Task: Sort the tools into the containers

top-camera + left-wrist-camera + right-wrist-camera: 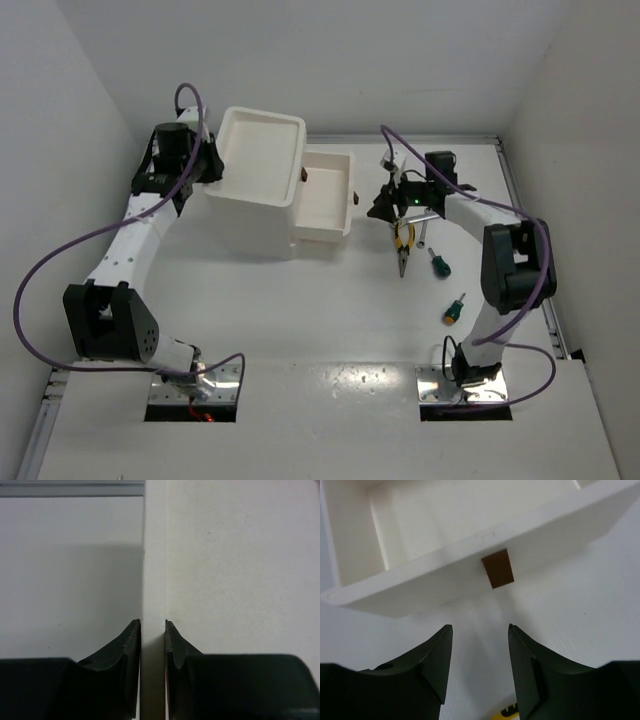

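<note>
The large deep white bin (262, 150) stands at the back centre, with the smaller white bin (326, 190) against its right side. My left gripper (208, 160) is shut on the large bin's left rim (153, 580), one finger on each side of the wall; its tips show in the left wrist view (152, 622). My right gripper (384, 205) is open and empty just right of the small bin (470, 565), as the right wrist view (480, 627) shows. The yellow-handled pliers (403, 243) lie below it. Two green screwdrivers (439, 263) (455, 311) lie further right. A silver wrench (422, 236) shows partly beside the pliers.
The small bin has a brown tab (498, 568) on its near rim, facing my right gripper. A yellow pliers handle (507, 712) peeks in at the bottom of the right wrist view. White walls enclose the table on the left, back and right.
</note>
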